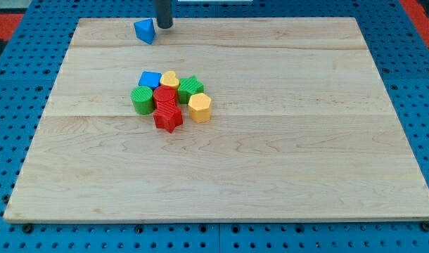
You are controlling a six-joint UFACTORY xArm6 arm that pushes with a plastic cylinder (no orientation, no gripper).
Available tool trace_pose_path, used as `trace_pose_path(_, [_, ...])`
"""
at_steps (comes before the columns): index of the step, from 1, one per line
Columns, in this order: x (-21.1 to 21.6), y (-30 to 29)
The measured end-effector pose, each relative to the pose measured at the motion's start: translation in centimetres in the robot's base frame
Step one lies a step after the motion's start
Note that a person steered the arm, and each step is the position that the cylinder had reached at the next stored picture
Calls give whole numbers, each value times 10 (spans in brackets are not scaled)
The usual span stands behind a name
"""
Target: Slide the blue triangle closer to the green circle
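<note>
The blue triangle lies near the view's top edge of the wooden board, left of centre. My tip stands just to the triangle's right, close to it or touching it. The green circle sits well below, at the left end of a tight cluster of blocks in the board's middle. The rod's upper part runs out of the view's top.
The cluster also holds a blue cube, a yellow heart-like block, a green star-like block, a yellow hexagon and two red blocks. A blue pegboard surrounds the board.
</note>
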State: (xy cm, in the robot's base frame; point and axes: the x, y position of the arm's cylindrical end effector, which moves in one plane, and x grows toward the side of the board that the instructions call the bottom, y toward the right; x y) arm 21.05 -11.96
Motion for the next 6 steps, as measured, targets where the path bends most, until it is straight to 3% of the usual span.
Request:
trace_pose_path(1, [34, -56])
trace_pose_path(2, [87, -61])
trace_pose_path(3, [58, -70])
trace_pose_path(4, [54, -117])
trace_pose_path(6, [137, -91])
